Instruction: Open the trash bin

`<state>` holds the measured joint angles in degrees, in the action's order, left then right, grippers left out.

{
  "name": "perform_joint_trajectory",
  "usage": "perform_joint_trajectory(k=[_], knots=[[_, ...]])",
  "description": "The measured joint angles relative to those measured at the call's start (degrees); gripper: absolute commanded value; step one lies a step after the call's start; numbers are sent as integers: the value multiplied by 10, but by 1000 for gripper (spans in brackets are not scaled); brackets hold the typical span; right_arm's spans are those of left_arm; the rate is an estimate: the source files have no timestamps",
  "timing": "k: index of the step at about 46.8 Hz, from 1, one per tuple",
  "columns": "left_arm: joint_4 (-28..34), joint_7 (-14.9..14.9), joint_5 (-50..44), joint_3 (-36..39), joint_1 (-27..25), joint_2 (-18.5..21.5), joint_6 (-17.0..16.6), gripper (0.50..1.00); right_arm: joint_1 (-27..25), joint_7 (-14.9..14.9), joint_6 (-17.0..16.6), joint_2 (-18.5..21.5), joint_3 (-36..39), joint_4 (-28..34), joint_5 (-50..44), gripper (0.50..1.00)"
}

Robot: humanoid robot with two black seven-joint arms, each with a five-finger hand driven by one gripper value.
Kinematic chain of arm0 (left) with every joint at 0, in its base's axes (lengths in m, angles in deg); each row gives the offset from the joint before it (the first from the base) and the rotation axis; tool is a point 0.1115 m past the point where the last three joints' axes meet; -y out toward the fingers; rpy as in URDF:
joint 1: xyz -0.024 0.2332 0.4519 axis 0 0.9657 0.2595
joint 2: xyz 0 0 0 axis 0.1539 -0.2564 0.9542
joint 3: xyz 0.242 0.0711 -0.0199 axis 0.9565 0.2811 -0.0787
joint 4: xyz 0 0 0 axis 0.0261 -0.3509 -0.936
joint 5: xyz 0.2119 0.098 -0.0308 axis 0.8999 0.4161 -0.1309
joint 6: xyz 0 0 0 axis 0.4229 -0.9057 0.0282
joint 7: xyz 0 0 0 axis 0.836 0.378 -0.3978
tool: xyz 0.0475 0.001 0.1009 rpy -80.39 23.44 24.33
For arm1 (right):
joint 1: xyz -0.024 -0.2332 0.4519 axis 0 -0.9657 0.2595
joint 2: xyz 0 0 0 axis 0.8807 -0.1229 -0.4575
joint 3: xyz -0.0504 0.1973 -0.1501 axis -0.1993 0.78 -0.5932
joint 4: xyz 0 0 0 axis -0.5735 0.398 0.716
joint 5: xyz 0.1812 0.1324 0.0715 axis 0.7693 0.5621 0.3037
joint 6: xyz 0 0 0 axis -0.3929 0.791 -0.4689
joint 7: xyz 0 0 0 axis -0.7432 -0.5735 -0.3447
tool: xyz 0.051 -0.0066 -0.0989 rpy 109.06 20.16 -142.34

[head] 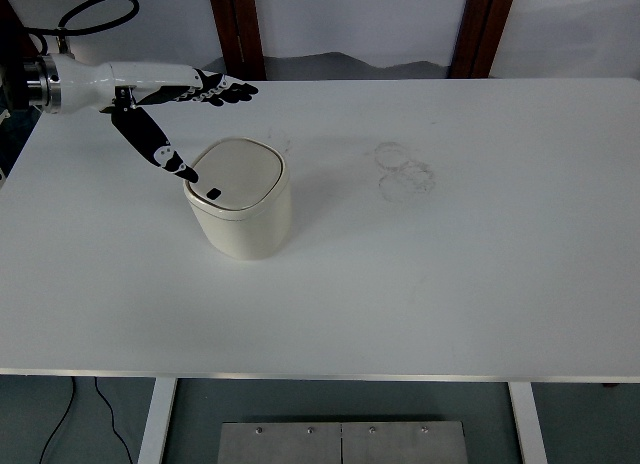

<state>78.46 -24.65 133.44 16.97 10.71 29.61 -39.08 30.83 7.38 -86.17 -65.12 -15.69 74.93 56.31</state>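
Wide white table (450,284), filling most of the view, near edge along the bottom. Faint grey ring marks (403,170) on its surface, right of centre and toward the far side. Below the near edge, two white legs and a grey metal plate (342,442) on the floor. Behind the far edge, two dark brown posts (237,29) against a pale wall.

Left arm (100,81), white with a black cable looped above it, coming in from the upper left over the far left part of the table. Right arm out of view.

Cream bin (240,197) standing upright on the left half of the table, well apart from the ring marks. Lid closed and flat, with rounded corners. Small dark button (213,194) on the lid, at its near left edge.

Left hand (175,114) spread and holding nothing, just above and left of the bin. Four fingers (222,90) stretched out flat, pointing right, past the far side of the lid. Thumb (160,152) pointing down and right, its tip at the left rim of the lid, just beside the button; contact not clear.
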Motion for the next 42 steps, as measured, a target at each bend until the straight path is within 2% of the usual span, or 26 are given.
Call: perform_joint_trajectory(k=[15,22,32,42], knots=[[-2,8,-14,2,-20,-3,0,1000,0,0,0,0,0,0,0,995],[-6,35,-19,2,-26,-1,0,1000,0,0,0,0,0,0,0,995],[-10,36,-32,13,-2,3,0,1000,0,0,0,0,0,0,0,995],[-21,36,-68,15,-2,7,0,1000,0,0,0,0,0,0,0,995]])
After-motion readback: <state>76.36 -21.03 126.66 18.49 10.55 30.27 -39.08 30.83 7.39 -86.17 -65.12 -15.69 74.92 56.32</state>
